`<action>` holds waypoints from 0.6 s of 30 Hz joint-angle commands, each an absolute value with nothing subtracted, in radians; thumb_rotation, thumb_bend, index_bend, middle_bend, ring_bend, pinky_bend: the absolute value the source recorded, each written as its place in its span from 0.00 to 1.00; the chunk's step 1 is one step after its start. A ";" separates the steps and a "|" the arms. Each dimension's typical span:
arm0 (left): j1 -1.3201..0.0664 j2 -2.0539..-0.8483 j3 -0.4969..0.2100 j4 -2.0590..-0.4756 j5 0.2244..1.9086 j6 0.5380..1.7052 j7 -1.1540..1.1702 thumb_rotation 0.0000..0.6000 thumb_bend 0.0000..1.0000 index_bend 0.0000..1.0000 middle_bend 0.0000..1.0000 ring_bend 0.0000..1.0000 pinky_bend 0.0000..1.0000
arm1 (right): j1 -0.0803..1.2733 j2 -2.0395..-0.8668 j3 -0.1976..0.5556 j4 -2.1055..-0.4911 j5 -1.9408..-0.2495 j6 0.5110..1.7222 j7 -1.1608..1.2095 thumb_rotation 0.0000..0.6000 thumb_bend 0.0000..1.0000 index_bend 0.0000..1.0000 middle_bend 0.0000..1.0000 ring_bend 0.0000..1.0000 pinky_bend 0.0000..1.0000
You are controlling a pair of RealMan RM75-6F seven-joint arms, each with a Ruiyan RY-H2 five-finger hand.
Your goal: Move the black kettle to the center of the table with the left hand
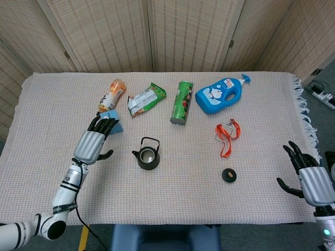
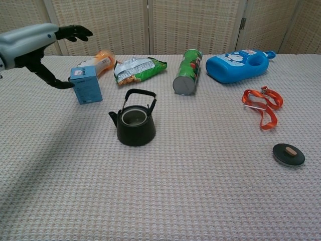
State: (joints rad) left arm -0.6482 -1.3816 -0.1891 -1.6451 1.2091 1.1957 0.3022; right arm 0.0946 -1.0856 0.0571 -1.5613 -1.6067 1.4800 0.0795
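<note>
The kettle (image 1: 148,156) is standing upright on the counter (image 1: 209,209), its handle (image 2: 140,95) raised and its spout (image 2: 113,118) turned toward the robot's left; it is judged to be already near the counter's middle, just in front of the green chips bag. Nothing is being gripped by the left hand (image 1: 93,142): it is being held above the counter to the left of the kettle, well apart from it, with its fingers (image 1: 102,124) stretched out and spread over the blue box (image 2: 86,84). The thumb (image 2: 50,78) is being held low, close to that box. No contact with the kettle is being made, so the placing is judged finished. The right hand (image 1: 309,175) is being kept at the counter's near right edge, far to the right of the kettle, with fingers spread and nothing in them.
</note>
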 commanded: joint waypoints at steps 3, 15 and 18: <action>-0.583 -1.319 -0.158 -1.664 1.262 1.259 0.244 1.00 0.21 0.13 0.09 0.09 0.00 | 0.160 -1.081 0.049 -1.603 -1.643 1.397 0.034 1.00 0.31 0.02 0.11 0.50 0.43; -0.493 -1.248 -0.117 -1.657 1.350 1.335 0.176 1.00 0.21 0.15 0.10 0.09 0.00 | 0.303 -1.127 0.034 -1.684 -1.576 1.120 -0.119 1.00 0.31 0.03 0.11 0.70 0.62; -0.474 -1.240 -0.108 -1.658 1.363 1.347 0.163 1.00 0.21 0.15 0.10 0.09 0.00 | 0.323 -1.141 0.029 -1.692 -1.545 1.070 -0.147 1.00 0.31 0.05 0.14 0.70 0.62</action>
